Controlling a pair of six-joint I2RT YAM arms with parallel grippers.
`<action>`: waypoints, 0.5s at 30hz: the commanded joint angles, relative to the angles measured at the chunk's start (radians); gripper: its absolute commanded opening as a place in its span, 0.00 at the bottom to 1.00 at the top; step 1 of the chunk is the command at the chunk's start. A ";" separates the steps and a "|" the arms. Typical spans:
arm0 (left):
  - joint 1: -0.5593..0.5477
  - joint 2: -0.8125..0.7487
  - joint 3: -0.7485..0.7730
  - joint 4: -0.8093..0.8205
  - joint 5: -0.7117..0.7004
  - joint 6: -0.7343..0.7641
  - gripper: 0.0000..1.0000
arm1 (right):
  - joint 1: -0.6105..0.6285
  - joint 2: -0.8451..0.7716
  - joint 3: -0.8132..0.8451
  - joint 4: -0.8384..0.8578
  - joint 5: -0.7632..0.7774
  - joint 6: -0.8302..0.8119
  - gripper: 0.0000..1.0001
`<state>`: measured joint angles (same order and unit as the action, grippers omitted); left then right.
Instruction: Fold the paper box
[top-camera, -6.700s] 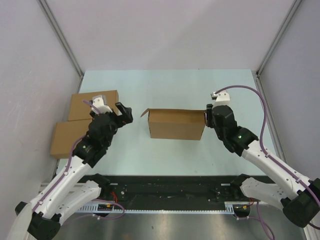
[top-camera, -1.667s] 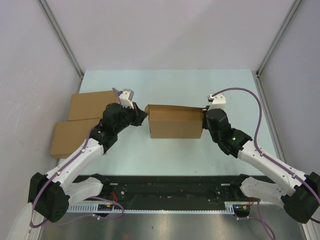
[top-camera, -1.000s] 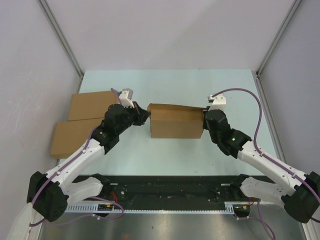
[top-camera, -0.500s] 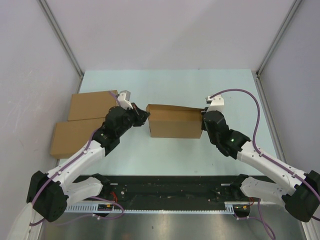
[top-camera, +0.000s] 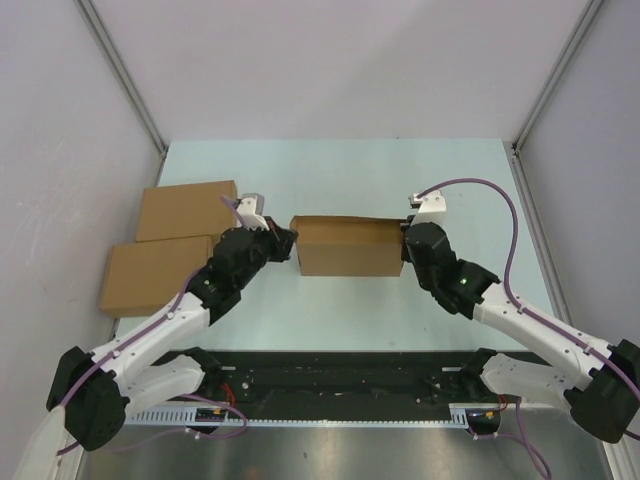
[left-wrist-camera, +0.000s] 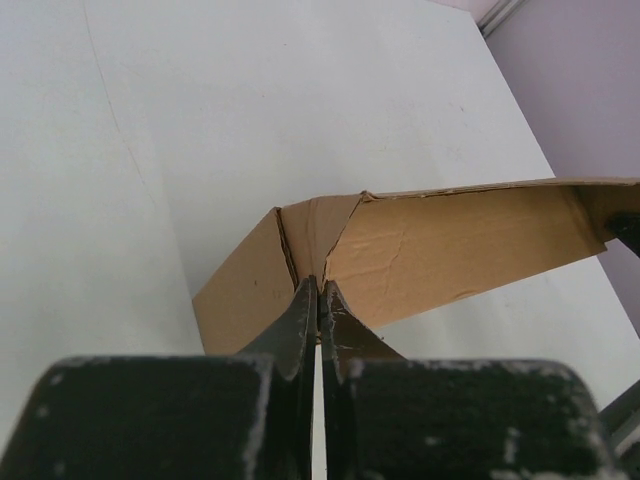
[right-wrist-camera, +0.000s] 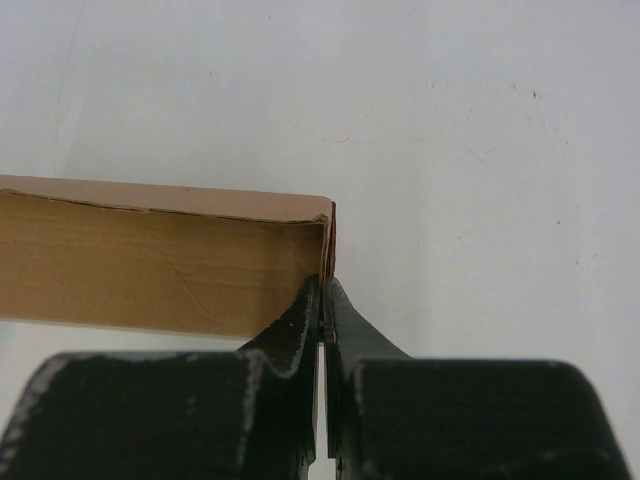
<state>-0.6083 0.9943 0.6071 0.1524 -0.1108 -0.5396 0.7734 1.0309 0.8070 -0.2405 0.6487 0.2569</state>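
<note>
Two grippers meet the paper box from opposite ends, and we see it standing near the middle of the pale table, its long brown front wall facing 6 o'clock. At the box's 9 o'clock end, the left gripper has its jaws drawn to a thin slit, and in the left wrist view its fingertips pinch the cardboard where the end flap creases into the front wall. At the 3 o'clock end, the right gripper is just as narrow, its fingertips nipped on the upright edge of the box's corner. The top edge at the left end looks slightly lifted and uneven. Toward 9 o'clock on the table, well apart from the box, lie two flat cardboard boxes, one partly overlapping the other.
</note>
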 joint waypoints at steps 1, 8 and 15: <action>-0.018 -0.020 -0.041 0.035 -0.049 0.072 0.01 | 0.018 0.018 -0.017 -0.034 -0.037 0.002 0.00; -0.044 -0.003 -0.092 0.070 -0.115 0.076 0.01 | 0.030 0.018 -0.017 -0.036 -0.023 -0.002 0.00; -0.085 0.018 -0.130 0.059 -0.191 0.035 0.02 | 0.050 -0.002 -0.017 -0.048 0.006 -0.007 0.07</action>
<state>-0.6724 0.9878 0.5228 0.2775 -0.2428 -0.4885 0.8017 1.0328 0.8047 -0.2428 0.6701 0.2523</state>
